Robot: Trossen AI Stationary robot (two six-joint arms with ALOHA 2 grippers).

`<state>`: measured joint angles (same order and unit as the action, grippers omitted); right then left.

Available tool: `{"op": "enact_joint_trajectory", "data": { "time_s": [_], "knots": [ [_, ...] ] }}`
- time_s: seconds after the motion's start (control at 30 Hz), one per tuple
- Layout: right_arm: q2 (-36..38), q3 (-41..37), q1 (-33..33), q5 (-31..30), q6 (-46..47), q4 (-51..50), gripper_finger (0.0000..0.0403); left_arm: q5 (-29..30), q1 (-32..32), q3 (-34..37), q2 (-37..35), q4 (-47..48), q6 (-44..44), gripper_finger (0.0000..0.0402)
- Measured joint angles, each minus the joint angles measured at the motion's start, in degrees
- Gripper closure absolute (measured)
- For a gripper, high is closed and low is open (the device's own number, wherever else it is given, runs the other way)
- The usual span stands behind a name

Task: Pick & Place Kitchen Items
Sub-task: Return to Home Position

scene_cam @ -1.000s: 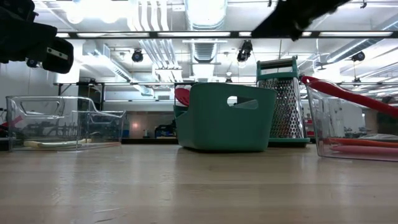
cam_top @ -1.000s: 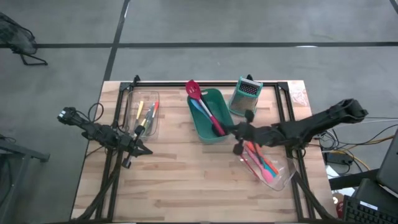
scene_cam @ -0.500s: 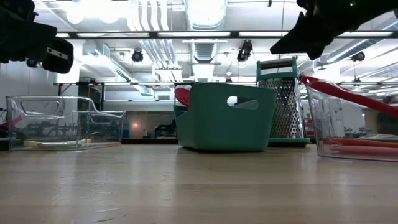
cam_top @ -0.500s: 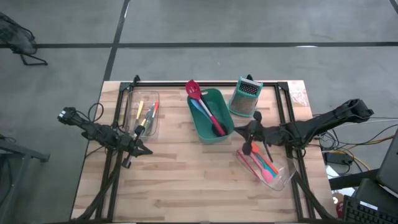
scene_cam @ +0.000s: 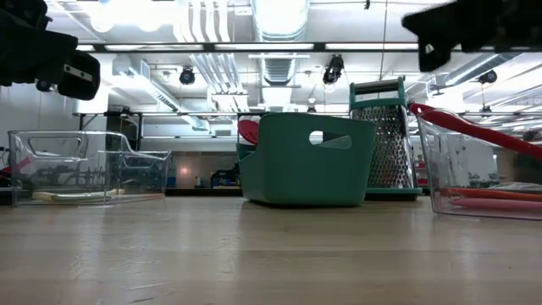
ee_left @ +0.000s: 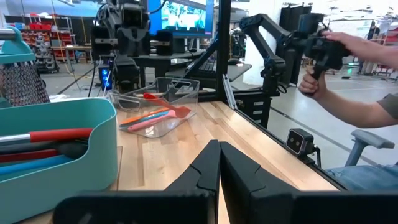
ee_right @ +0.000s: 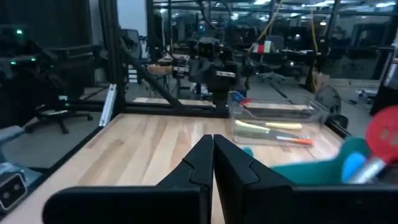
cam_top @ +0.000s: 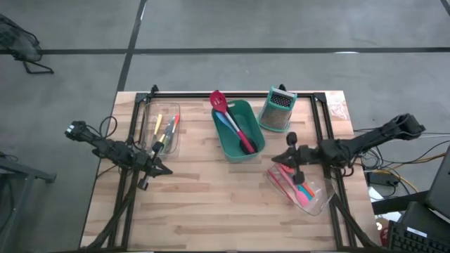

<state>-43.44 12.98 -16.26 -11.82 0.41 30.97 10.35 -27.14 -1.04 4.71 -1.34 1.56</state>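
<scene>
Utensils lie sorted in the teal bin [cam_top: 239, 132], the left clear bin [cam_top: 160, 128] and the right clear bin [cam_top: 301, 185]; none loose on the surface [cam_top: 211, 204]. Right gripper [cam_top: 291, 156] hovers above its bin, left gripper [cam_top: 156, 169] waits beside its own, both jaws together, empty.

Our right gripper [ee_right: 212, 144] with fingers pressed together, wooden table [ee_right: 143, 146] ahead, clear bin [ee_right: 277, 124] of utensils across it, teal bin [ee_right: 323, 171] and red spatula head [ee_right: 385, 127] nearer us.
</scene>
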Motion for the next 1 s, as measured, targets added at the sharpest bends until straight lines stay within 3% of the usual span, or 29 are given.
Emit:
{"op": "enact_joint_trajectory", "data": {
  "time_s": [0.23, 0.37, 0.73, 1.0],
  "knots": [
    [9.67, -7.76, 0.03, 0.14, -2.26, 0.68, 0.0394, -0.02, 0.02, 0.00, 0.00, 0.02, -0.02, 0.0390],
    [14.18, -9.29, 0.09, 0.29, -5.82, 0.64, 0.0394, -0.02, 0.02, 0.00, 0.00, 0.02, -0.02, 0.0390],
    [26.79, -12.48, 0.66, 0.73, -4.12, -6.89, 0.0394, -0.02, 0.00, 0.00, 0.00, 0.02, -0.02, 0.0390],
    [40.90, -12.46, 5.39, 0.14, -1.58, -25.05, 0.0394, -0.02, 0.01, 0.00, -0.02, 0.02, -0.02, 0.0390]
  ]
}}
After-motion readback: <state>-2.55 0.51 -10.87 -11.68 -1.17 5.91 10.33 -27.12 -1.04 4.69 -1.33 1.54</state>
